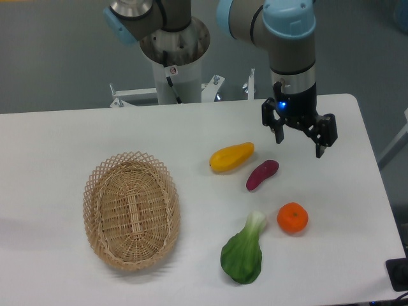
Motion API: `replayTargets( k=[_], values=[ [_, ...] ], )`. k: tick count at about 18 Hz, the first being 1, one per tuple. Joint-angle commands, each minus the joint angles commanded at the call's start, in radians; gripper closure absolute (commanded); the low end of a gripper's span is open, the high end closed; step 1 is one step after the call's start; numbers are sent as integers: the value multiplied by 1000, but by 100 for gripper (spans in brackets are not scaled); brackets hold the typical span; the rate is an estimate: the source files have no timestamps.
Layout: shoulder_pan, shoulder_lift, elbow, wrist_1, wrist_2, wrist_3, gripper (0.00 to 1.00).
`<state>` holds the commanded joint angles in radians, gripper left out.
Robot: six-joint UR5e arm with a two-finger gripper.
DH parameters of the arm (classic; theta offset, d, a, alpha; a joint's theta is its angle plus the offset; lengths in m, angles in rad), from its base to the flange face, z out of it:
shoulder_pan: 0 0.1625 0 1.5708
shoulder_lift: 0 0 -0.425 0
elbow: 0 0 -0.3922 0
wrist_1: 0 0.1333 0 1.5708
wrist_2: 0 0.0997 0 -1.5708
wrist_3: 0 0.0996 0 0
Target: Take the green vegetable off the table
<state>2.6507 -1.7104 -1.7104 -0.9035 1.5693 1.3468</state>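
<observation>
The green vegetable lies flat near the front edge of the table, pale stalk pointing toward the back with the orange just beside it, while the gripper hangs empty with its fingers spread, well apart from it toward the back right corner. Between the two lies the purple eggplant-like piece, with the yellow fruit off to the left — a low, straight path could knock the purple piece aside. The likelier slip is at the grasp: closing across the broad, rounded leaf may squeeze it out, and descending near the stalk could nudge the orange rolling — the basket sits safely off to the left.
</observation>
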Motion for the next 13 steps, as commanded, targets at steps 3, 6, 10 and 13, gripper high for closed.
replayTargets(
  k=[3, 6, 10, 13],
  values=[
    [0, 2, -9, 15, 0, 3, 0],
    [-2, 2, -18, 18, 5, -1, 0],
    [-5, -8, -44, 40, 5, -8, 0],
    [-12, -15, -66, 71, 5, -148, 0]
  ],
)
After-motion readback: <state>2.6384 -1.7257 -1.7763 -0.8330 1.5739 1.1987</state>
